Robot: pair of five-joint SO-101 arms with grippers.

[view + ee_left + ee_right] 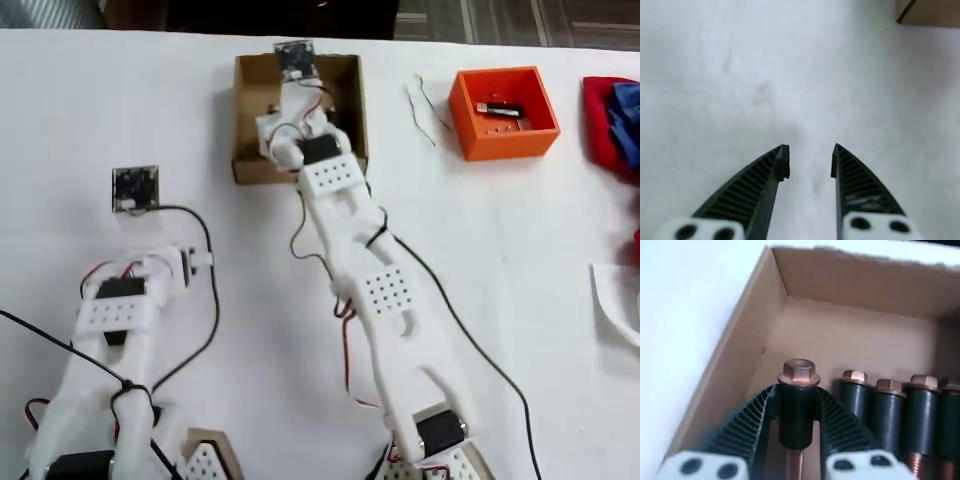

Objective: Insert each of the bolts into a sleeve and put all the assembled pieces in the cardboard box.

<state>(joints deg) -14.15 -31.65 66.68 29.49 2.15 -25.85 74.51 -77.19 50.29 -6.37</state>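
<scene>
My right gripper (pixel 798 392) is inside the cardboard box (pixel 850 285), shut on an assembled piece (pixel 797 412): a copper bolt in a dark sleeve, held upright near the box's side wall. Several more assembled pieces (pixel 892 410) stand in a row beside it on the box floor. In the high view the right arm (pixel 370 270) stretches from the table's front edge into the box (pixel 248 110). My left gripper (pixel 810 162) hangs open over bare white table with nothing between its fingers. A corner of the box (pixel 930 12) lies ahead of it.
An orange tray (pixel 500 112) holding a small part stands right of the box, with a thin wire (pixel 425 105) between them. Red and blue cloth (pixel 612 120) lies at the right edge. Black cables trail beside both arms.
</scene>
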